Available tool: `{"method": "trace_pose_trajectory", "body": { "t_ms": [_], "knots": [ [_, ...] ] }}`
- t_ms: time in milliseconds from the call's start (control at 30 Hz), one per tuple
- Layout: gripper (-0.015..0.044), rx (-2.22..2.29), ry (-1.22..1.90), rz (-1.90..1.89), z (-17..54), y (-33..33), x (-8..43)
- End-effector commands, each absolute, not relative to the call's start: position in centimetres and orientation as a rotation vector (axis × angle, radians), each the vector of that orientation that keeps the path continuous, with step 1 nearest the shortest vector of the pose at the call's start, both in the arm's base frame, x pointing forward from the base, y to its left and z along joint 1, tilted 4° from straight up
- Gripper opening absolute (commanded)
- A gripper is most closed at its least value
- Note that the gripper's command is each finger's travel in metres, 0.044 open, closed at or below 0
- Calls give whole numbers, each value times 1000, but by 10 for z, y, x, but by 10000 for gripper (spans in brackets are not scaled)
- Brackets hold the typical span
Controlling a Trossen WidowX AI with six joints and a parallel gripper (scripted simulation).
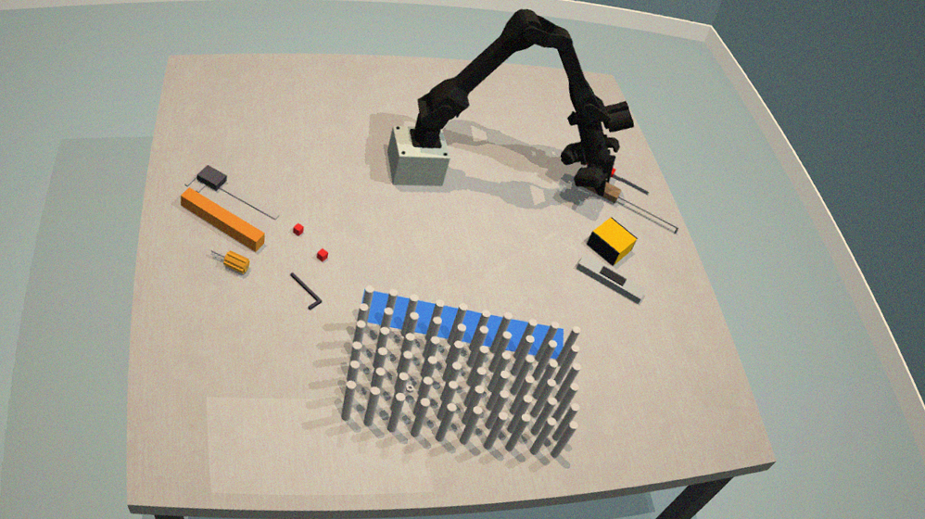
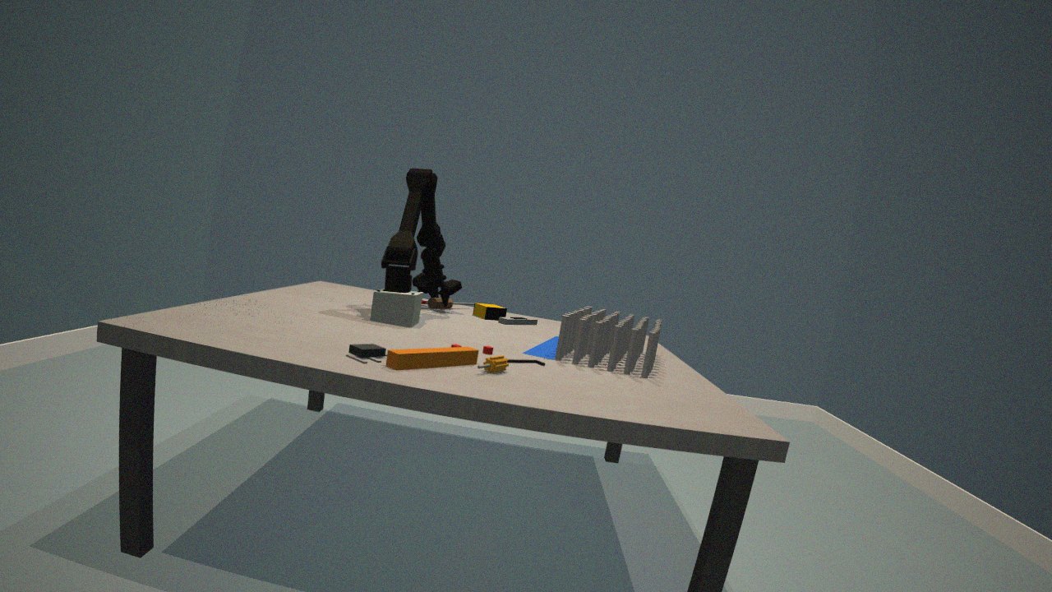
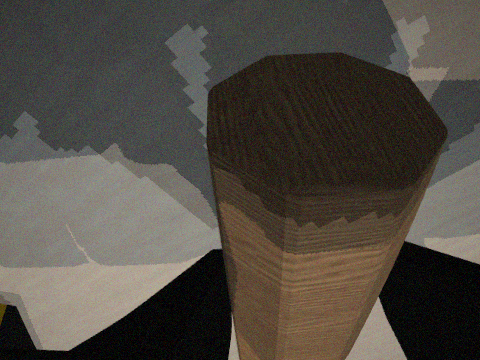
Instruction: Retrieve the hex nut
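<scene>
Handle: bare wood look, fine grain lines, matt, flat facets; end face darker. Spacers: grey, metal look, dull. Tabletop: matt, faintly streaked. Strip: flat blue, no shine. Orange bar: smooth, plastic look. Arm: matt black.
</scene>
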State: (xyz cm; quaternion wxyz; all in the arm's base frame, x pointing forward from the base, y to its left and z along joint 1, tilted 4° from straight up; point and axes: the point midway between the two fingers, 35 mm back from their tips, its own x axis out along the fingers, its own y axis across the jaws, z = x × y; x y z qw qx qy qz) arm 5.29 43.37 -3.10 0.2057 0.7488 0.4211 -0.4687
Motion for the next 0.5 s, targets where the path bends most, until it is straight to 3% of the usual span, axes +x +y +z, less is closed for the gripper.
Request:
{"method": "trace_pose_trajectory", "body": {
  "t_ms": [0, 100, 267, 467],
  "knots": [
    [155, 2085, 1163, -1311, -35, 432, 53],
    [135, 2085, 1163, -1311, -35, 432, 53],
    [3, 2086, 1165, -1310, -7, 439, 56],
    [0, 2087, 1168, -1308, 45, 443, 60]
  ]
}}
